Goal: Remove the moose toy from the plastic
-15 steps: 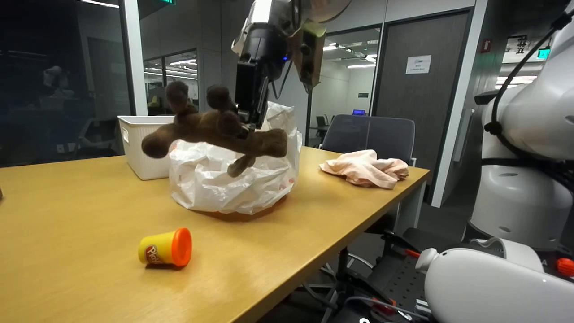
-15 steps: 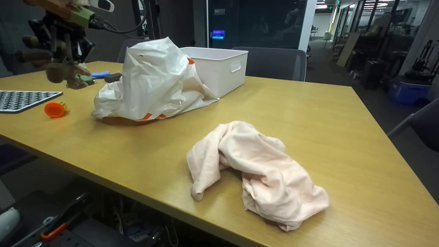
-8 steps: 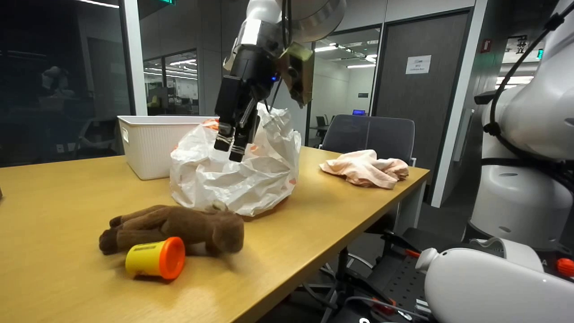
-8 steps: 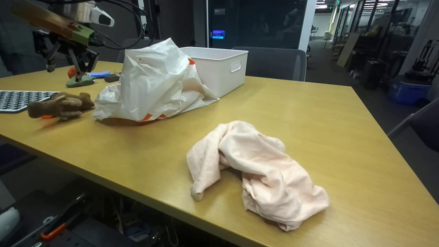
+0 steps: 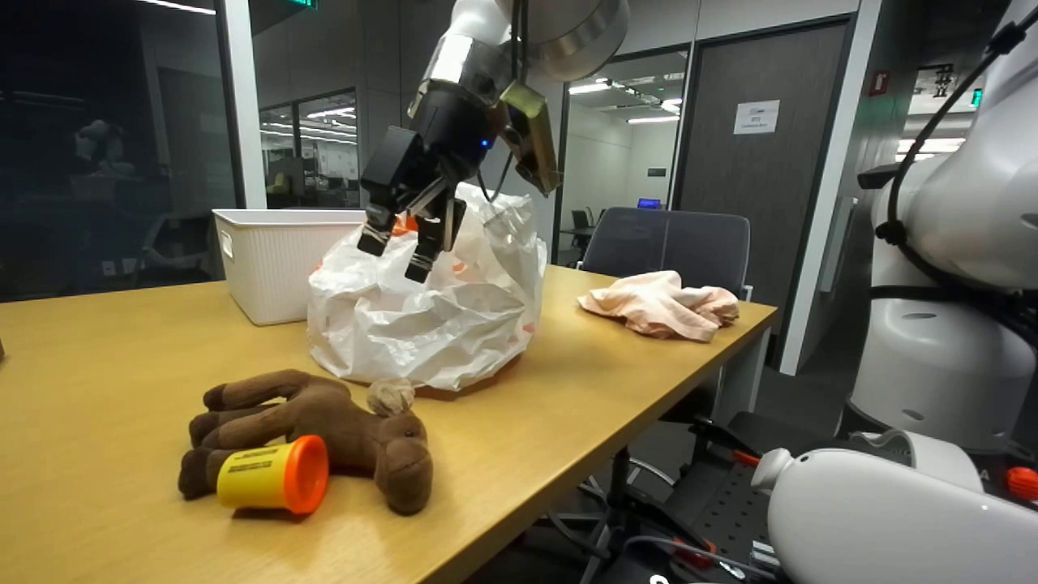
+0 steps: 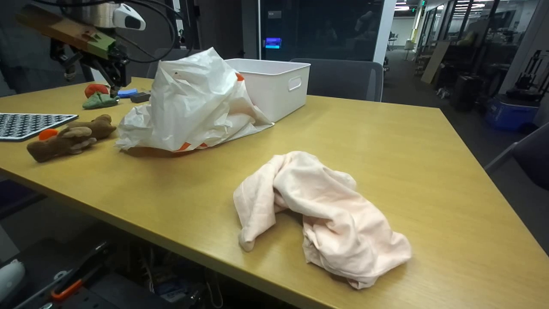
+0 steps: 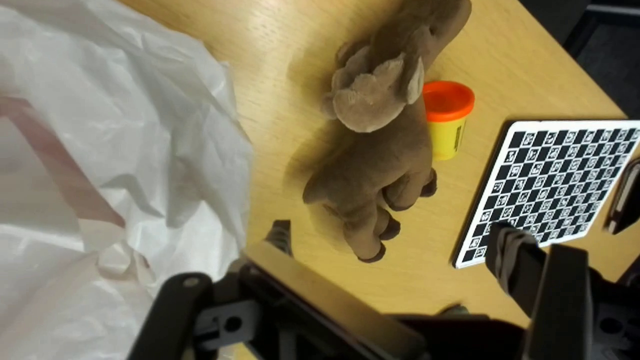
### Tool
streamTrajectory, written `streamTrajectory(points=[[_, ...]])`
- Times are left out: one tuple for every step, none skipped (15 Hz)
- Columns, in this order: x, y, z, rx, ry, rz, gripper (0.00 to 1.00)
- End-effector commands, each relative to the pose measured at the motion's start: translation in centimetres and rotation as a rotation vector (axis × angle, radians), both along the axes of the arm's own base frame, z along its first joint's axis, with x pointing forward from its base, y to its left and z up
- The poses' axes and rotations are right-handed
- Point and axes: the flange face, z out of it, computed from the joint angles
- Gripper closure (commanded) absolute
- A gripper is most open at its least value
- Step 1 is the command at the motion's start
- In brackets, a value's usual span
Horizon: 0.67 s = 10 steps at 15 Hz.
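Brown plush moose [image 5: 326,418] — dark-footed, tan-antlered, lying on side — gripper [image 5: 396,254] jaws wide apart.

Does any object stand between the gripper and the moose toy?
Nothing visible does. In the wrist view, the white bag lies on one side of the moose toy, the yellow tub on the other; neither blocks the open gripper.

The moose [image 5: 328,420] looks matt plush, the bag [image 5: 413,337] glossy plastic.
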Motion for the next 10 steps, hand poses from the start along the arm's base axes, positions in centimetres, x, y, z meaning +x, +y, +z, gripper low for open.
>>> streamTrajectory(points=[[-0.5, -0.2, 0.4, -0.009, -0.039, -0.117, 0.0], [-0.6, -0.2, 0.4, -0.009, -0.035, -0.147, 0.0], [-1.1, -4.9, 4.0, 0.004, -0.01, -0.182, 0.0], [-1.2, -5.5, 4.2, -0.017, -0.003, -0.221, 0.0], [-1.1, -6.8, 5.3, -0.029, -0.012, -0.267, 0.0], [-1.2, -8.3, 6.6, -0.037, -0.018, -0.303, 0.0], [-1.4, -10.2, 8.2, -0.063, -0.036, -0.354, 0.0], [-1.8, -11.7, 9.7, -0.09, -0.053, -0.388, 0.0], [-2.4, -13.4, 11.4, -0.113, -0.066, -0.425, 0.0], [-2.9, -14.6, 12.7, -0.14, -0.067, -0.454, 0.0]])
